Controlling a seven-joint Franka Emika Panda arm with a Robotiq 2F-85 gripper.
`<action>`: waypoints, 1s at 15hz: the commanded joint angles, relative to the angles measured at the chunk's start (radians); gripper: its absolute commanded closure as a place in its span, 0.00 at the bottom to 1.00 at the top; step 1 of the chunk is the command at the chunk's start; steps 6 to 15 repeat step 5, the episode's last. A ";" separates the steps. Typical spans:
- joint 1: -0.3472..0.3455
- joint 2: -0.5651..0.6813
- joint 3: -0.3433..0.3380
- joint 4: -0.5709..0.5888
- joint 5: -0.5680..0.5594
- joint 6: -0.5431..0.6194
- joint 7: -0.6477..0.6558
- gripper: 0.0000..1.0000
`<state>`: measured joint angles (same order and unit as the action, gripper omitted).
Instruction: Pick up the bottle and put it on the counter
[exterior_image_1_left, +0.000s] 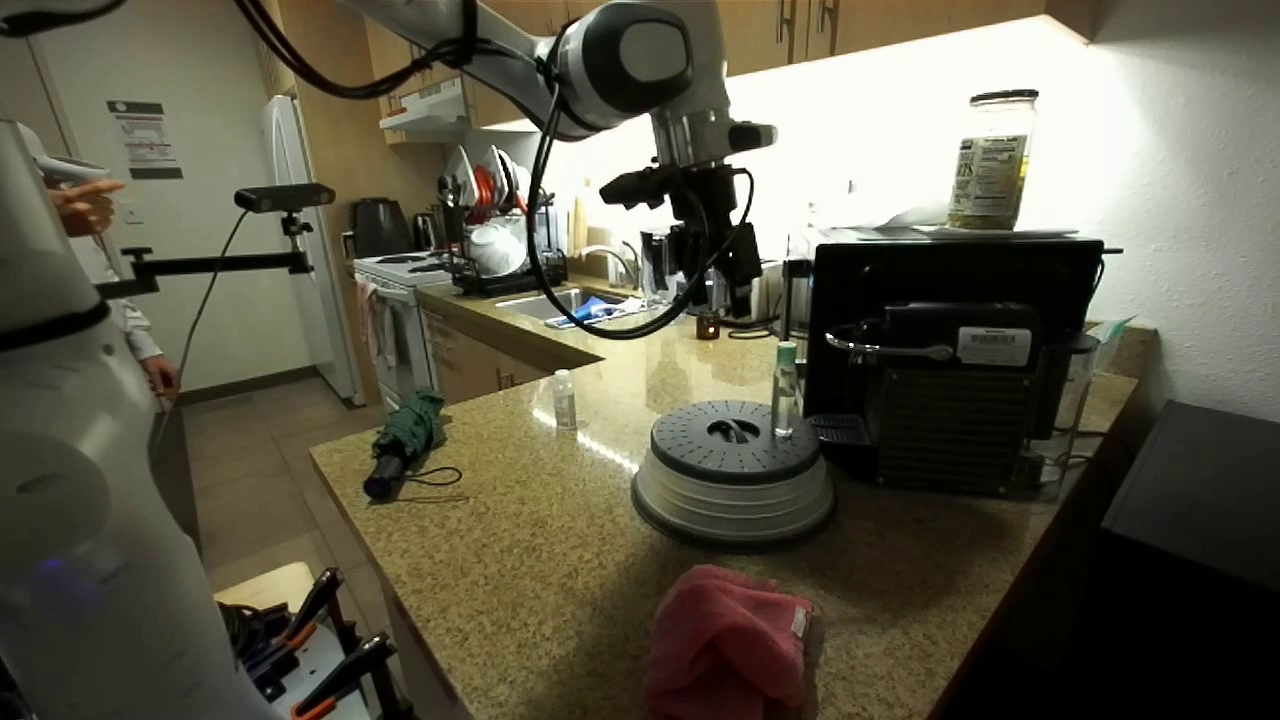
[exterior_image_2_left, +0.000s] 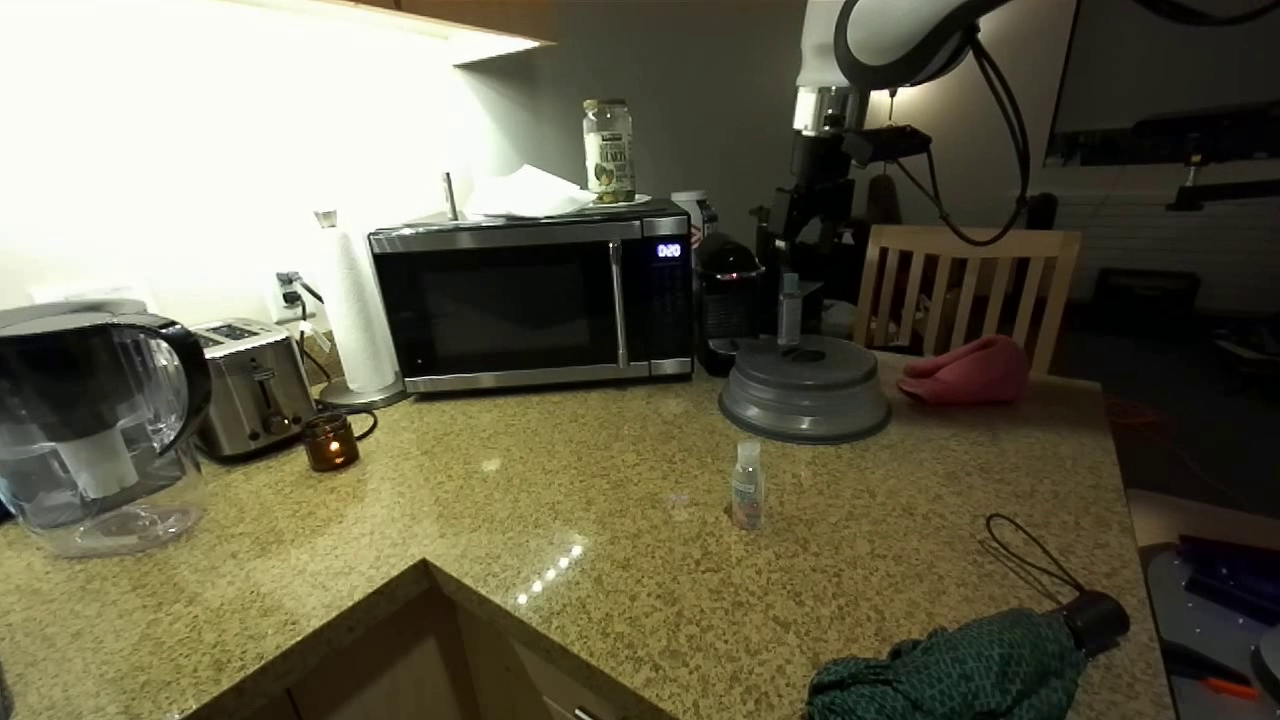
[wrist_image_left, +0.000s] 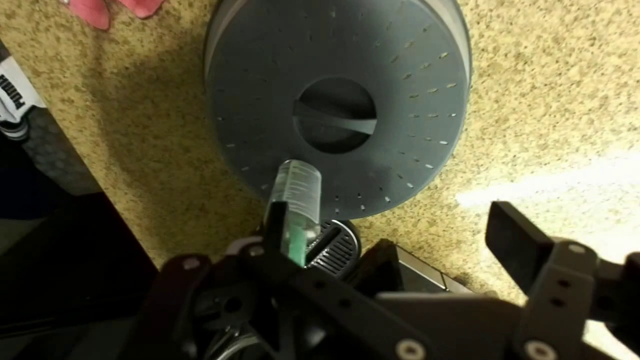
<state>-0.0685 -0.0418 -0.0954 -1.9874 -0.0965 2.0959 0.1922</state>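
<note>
hovering above the counter (exterior_image_1_left: 520, 560) with an empty, wide-spread robotiq gripper (wrist_image_left: 392, 225); seeing the green-capped clear bottle (exterior_image_1_left: 785, 395) standing upright on the collapsible microwave cover (exterior_image_1_left: 725, 498), near the edge facing the coffee machine (exterior_image_2_left: 728, 310); finding that bottle below the gripper but off-centre, towards the left finger (wrist_image_left: 276, 227) in the wrist view; probably needing a sideways shift before descending along the bottle's vertical long axis

Glossy stone-look counter (exterior_image_1_left: 520, 550), matt cover (exterior_image_1_left: 733, 492), fuzzy cloth (exterior_image_1_left: 730, 640), smooth clear bottle (exterior_image_1_left: 785, 392), probably plastic
</note>
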 joint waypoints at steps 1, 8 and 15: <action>-0.029 -0.054 -0.010 -0.039 -0.023 0.002 0.053 0.00; -0.037 -0.030 -0.016 -0.006 0.000 -0.003 0.028 0.00; -0.037 -0.030 -0.016 -0.006 0.000 -0.003 0.028 0.00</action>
